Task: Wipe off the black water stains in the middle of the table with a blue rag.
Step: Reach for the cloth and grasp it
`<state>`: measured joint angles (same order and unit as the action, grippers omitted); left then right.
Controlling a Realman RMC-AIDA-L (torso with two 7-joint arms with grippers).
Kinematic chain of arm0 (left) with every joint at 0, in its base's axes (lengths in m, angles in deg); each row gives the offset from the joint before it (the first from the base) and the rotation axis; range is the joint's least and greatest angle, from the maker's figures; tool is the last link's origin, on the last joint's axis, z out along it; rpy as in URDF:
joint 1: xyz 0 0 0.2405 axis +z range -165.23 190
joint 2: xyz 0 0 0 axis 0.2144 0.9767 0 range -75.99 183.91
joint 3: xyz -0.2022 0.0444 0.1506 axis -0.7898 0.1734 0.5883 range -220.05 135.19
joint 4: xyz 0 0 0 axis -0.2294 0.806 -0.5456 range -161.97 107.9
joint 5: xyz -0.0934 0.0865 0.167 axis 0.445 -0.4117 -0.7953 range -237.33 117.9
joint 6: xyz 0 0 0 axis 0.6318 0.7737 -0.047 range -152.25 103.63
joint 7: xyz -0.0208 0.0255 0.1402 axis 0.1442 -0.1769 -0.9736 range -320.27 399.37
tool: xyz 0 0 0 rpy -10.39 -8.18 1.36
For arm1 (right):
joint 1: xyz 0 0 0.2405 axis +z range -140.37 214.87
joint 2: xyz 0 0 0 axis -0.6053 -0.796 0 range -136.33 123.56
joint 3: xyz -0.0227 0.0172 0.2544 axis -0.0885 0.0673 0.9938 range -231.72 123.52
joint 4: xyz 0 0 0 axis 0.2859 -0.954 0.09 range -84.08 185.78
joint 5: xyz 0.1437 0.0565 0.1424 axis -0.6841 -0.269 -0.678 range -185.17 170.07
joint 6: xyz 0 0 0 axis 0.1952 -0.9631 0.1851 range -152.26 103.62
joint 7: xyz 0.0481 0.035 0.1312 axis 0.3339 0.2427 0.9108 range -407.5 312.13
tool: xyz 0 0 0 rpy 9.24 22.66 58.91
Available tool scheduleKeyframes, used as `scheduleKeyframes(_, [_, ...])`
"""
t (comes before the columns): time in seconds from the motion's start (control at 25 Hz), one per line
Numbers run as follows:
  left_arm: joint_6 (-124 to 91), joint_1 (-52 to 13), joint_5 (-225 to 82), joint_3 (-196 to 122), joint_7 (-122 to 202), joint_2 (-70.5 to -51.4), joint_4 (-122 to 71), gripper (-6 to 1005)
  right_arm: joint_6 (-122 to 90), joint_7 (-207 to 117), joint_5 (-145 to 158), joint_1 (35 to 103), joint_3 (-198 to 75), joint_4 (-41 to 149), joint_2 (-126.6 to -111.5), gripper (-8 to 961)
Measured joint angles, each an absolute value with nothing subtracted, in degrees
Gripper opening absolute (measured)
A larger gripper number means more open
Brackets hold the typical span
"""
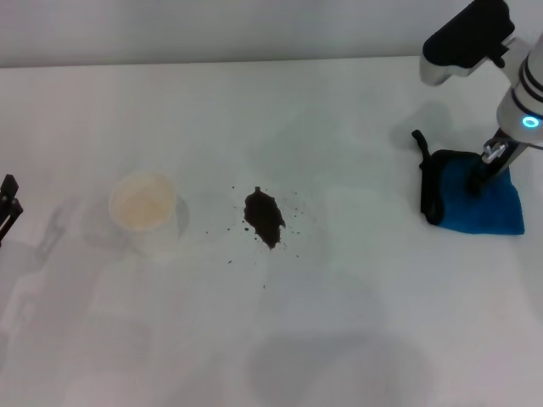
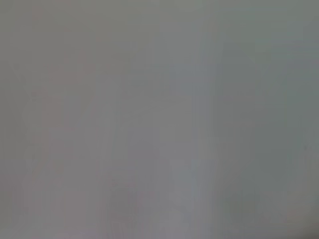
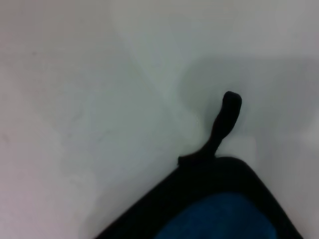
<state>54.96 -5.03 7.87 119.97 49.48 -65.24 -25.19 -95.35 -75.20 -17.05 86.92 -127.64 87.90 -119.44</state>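
White right arm with black cap, glowing cyan ring, silver wrist joint

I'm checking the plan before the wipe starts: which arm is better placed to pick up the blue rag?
The right arm. Its right gripper is down on the blue rag at the table's right side. The left gripper sits at the far left edge, beyond the paper cup and the black water stains.

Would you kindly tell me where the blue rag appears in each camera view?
Head view: the blue rag lies at the far right edge, under the right gripper.
Left wrist view: not in it.
Right wrist view: the rag fills the bottom.
Shared landmark: its black loop.
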Motion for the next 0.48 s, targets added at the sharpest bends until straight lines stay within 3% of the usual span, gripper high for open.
scheduleKeyframes(0.48, [54.9,-5.0,7.9,119.9,49.5,-65.21,-25.2,892,-95.6,-75.9,-17.0,87.4,-127.0,86.3,-119.06,346])
